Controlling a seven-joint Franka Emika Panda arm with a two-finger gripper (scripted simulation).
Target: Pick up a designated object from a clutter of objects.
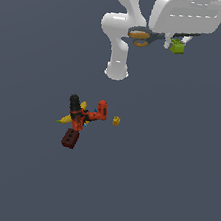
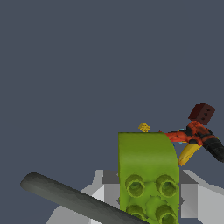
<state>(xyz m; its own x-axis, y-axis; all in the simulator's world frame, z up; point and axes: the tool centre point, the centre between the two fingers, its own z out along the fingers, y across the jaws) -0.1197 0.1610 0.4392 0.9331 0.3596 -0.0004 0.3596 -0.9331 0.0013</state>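
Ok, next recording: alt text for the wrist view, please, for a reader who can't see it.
A green studded brick fills the foreground close to the camera. Beyond it, on a dark grey floor, lie an orange-red power drill, a yellow banana, a dark red box and a small yellow piece.

A green studded brick sat right at the end effector, filling the near view, with a dark grey bar crossing just beside it. Well beyond lay the drill, banana, dark red box and a small yellow piece.
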